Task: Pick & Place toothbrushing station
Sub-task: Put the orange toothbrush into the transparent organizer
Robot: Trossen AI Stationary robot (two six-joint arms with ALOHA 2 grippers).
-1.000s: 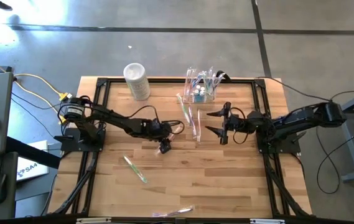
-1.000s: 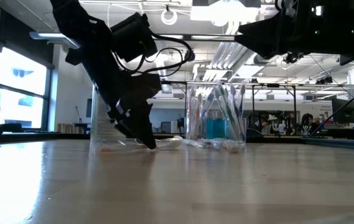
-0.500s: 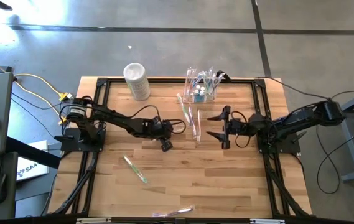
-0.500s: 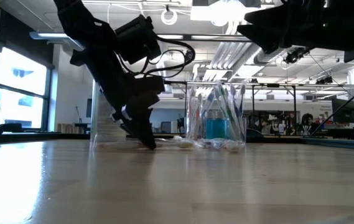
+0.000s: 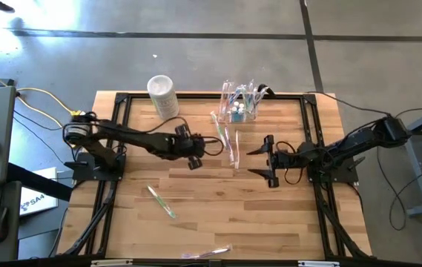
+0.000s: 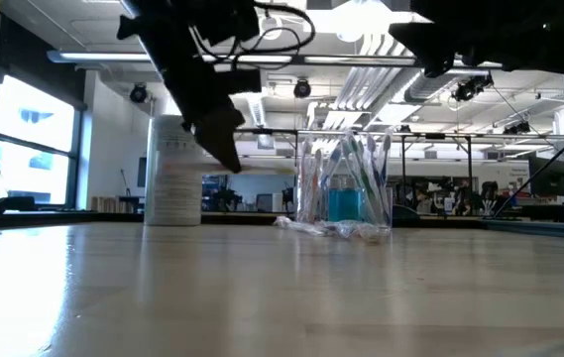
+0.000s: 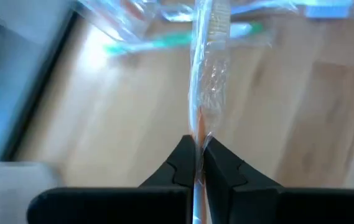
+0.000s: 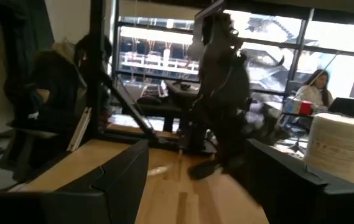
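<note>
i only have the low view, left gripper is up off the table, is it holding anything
Observer: Yes. In the left wrist view the left gripper is shut on a thin clear-wrapped toothbrush.
Operator: where's the station from there
Observer: From above, the toothbrushing station stands at the table's far edge, beyond and to the right of that gripper.
Operator: and the right gripper
Observer: The right gripper is open and empty, beside the loose wrapped toothbrushes that lie in front of the station.
</note>
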